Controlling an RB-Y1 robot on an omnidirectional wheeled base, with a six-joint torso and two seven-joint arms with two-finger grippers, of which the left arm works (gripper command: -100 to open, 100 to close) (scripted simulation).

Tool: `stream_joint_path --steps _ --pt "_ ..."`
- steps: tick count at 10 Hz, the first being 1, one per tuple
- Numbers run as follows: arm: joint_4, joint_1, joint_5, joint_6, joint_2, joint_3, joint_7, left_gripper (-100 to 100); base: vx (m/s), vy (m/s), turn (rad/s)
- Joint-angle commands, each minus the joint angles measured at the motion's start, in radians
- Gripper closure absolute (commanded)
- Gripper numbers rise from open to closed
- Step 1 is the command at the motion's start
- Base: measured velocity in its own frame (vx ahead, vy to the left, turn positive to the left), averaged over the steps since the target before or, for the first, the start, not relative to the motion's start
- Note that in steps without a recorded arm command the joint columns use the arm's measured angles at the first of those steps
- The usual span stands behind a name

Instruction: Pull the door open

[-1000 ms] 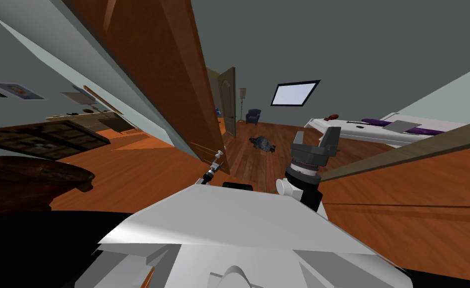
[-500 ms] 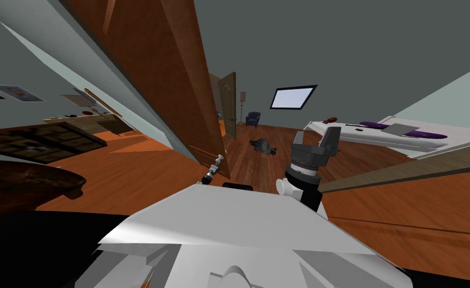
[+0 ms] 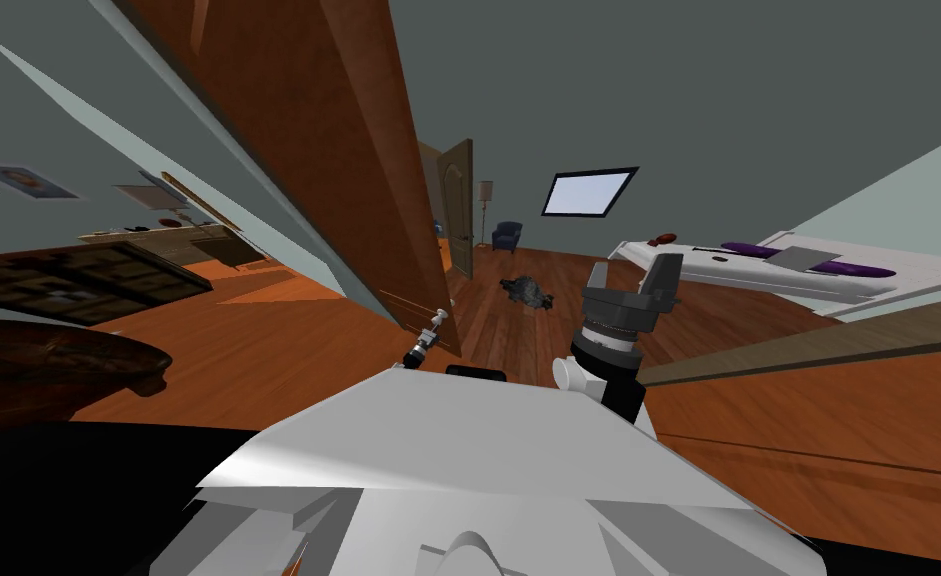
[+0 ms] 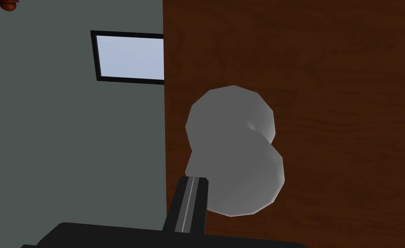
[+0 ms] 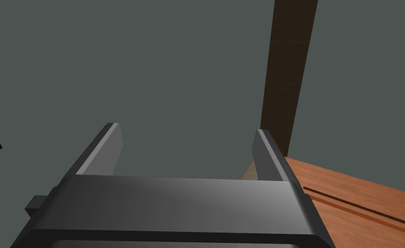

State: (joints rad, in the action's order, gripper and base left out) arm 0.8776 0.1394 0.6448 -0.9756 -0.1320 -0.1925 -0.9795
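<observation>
Left wrist view has the round light grey door knob (image 4: 233,150) standing out from the face of the dark brown wooden door (image 4: 317,86), close to the leaf's free edge. One thin blade finger (image 4: 191,204) of the left gripper (image 3: 431,333) presses its side while the other is hidden behind it, so I judge the hand closed around the knob. Over the last second the whole head picture slid, which is my own base or torso moving, and knob and hand came slightly nearer my chest. In the last half-second hardly anything shifted, so the pull seems to have slowed with the door already well ajar. From the head, the leaf stands almost edge-on, free edge toward me, its long axis upright though the lens slants it. The knob's short axis pokes out square to the door's face. Past the edge lie the orange-brown plank floor (image 3: 498,330), a black-framed window (image 3: 588,190) and a white bed (image 3: 748,265). The right gripper (image 3: 635,272) hangs by the doorway, blades wide apart, holding nothing.
</observation>
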Motion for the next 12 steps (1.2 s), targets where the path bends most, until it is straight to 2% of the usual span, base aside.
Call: stream_joint_path --steps 1,2,4,5,7,10,11,12 --pt "-0.002 -0.003 0.002 0.005 0.003 0.003 0.000 100 0.000 0.000 0.000" --pt "-0.023 -0.007 -0.015 -0.017 -0.022 -0.019 0.002 -100 -0.138 -0.065 -0.186" --pt "-0.030 -0.009 -0.019 -0.022 -0.028 -0.024 0.002 -100 -0.125 -0.055 -0.070" --pt "-0.053 -0.015 -0.034 -0.038 -0.049 -0.043 0.004 -100 -0.170 -0.027 -0.179" --pt "-0.077 -0.022 -0.049 -0.055 -0.071 -0.062 0.005 -100 -0.184 0.001 -0.116" --pt "-0.112 -0.032 -0.072 -0.080 -0.104 -0.090 0.008 -100 -0.194 0.093 -0.090" --pt "-0.124 -0.038 -0.069 -0.084 -0.100 -0.087 0.002 -100 -0.079 0.048 -0.014" --pt "-0.118 -0.026 -0.091 -0.082 -0.102 -0.092 -0.007 -100 0.100 -0.058 -0.196"
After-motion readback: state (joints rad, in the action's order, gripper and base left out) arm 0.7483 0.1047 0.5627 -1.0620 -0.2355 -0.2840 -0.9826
